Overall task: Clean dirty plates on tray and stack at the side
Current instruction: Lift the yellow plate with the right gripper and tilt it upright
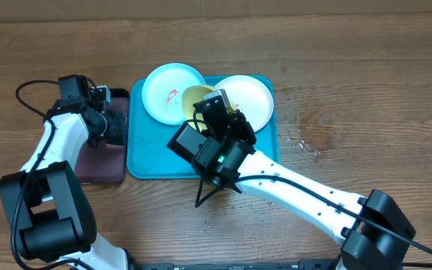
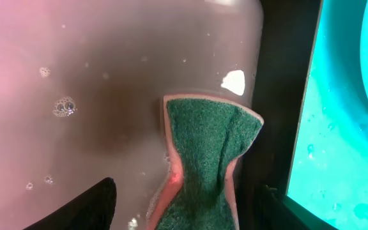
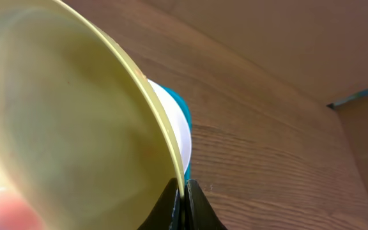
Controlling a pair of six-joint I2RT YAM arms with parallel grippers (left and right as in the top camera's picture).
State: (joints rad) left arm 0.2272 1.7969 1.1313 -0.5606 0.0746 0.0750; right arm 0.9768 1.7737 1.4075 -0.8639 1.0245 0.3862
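Observation:
The teal tray (image 1: 137, 159) lies mid-table. On it rest a light blue plate (image 1: 163, 86) with a red smear and a white plate (image 1: 252, 97). Between them a yellow-green plate (image 1: 195, 97) stands tilted, and my right gripper (image 3: 184, 190) is shut on its rim (image 3: 161, 128). The white plate (image 3: 176, 121) shows just behind that rim. My left gripper (image 2: 184, 217) hangs open over the small tray. A green-and-pink sponge (image 2: 206, 153) lies in the water between its fingers (image 2: 91, 207), loose.
The small black-rimmed tray (image 1: 96, 169) holds pinkish, bubbly water and sits against the teal tray's left rim. Water drops (image 1: 306, 142) dot the wooden table to the right of the teal tray. The right arm (image 1: 298, 187) crosses the front right of the table.

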